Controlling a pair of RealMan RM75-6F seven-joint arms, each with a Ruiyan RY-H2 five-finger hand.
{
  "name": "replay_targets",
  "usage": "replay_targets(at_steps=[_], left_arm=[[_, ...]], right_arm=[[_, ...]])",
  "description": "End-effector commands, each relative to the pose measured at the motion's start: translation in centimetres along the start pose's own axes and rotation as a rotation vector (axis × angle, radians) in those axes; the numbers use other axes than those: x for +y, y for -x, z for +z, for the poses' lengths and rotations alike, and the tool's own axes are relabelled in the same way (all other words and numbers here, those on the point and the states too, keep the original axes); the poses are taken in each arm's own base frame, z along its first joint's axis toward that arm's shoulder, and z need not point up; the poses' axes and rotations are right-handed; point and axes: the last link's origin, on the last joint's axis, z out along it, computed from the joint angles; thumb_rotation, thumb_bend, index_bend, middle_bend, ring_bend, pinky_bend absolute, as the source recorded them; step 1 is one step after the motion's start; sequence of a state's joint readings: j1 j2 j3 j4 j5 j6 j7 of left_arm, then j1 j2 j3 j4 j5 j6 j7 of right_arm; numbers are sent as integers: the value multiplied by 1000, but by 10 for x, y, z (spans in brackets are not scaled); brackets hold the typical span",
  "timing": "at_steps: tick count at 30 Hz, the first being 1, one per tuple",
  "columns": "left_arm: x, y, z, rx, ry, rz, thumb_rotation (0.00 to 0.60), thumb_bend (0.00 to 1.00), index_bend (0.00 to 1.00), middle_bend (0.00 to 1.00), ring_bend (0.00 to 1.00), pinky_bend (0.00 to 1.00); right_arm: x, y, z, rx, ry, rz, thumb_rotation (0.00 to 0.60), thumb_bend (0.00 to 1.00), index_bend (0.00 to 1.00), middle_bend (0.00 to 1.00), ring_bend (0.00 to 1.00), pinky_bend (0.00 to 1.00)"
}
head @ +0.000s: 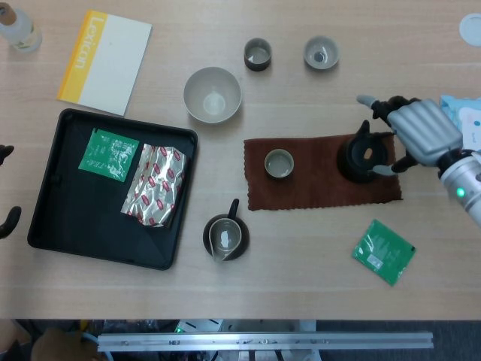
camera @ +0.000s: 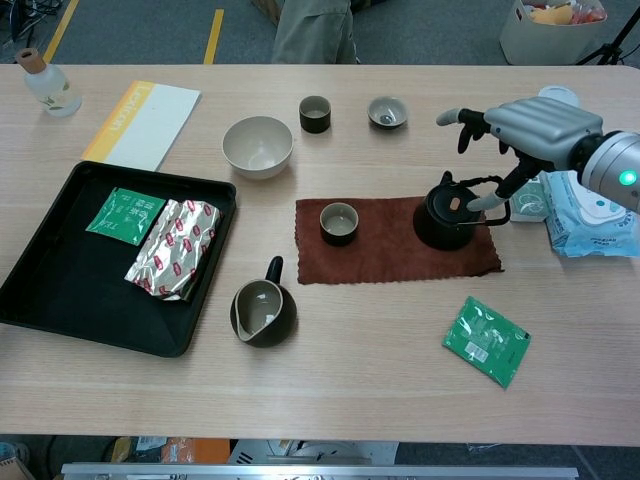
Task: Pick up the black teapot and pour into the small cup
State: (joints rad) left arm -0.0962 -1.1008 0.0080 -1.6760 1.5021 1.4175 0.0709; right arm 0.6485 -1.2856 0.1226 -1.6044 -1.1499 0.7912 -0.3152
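Observation:
The black teapot (head: 365, 158) (camera: 449, 216) stands upright on a brown cloth (head: 316, 188) (camera: 390, 255), at its right end. The small cup (head: 279, 163) (camera: 339, 222) sits on the same cloth to the left. My right hand (head: 421, 131) (camera: 528, 128) hovers above and right of the teapot with fingers spread. Its thumb reaches down beside the teapot's handle, and I cannot tell if it touches. It grips nothing. Only dark fingertips (head: 7, 218) of my left hand show at the left edge of the head view.
A black tray (head: 52, 188) (camera: 40, 270) holds a green packet and a foil packet. A dark pitcher (head: 225, 238) (camera: 262, 312) stands in front of the cloth. A bowl (head: 213, 95) and two cups (head: 258, 54) (head: 321, 53) stand behind. A green packet (head: 384, 251) and wipes pack (camera: 580, 215) lie right.

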Motion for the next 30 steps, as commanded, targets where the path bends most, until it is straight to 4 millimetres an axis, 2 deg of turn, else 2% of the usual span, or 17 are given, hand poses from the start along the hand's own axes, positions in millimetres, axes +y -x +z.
replay_targets(at_steps=[1,6,12,20,30], left_arm=[[-1,0,0,0,-3,0,600,287,108,154,160,170],[-2,0,-2,-1,-8,-1,600,288,108,154,160,170],[-1,1,-2,-5,-8,-4,600,288,109,154,160,170],[-1,2,-2,-9,-9,-8,600,287,108,154,160,170],[2,7,-1,-25,1,-19,600,287,108,154,160,170]], right_arm=[[0,-5,9,-2,2,15,426,16,169,351,272,398],[-1,-7,22,-24,4,10,356,17,290,410,300,399],[-2,-4,34,-77,15,25,289,18,321,424,304,399],[6,1,43,-131,58,8,286,17,321,424,304,399],[24,16,43,-193,122,-23,285,18,321,424,304,398]])
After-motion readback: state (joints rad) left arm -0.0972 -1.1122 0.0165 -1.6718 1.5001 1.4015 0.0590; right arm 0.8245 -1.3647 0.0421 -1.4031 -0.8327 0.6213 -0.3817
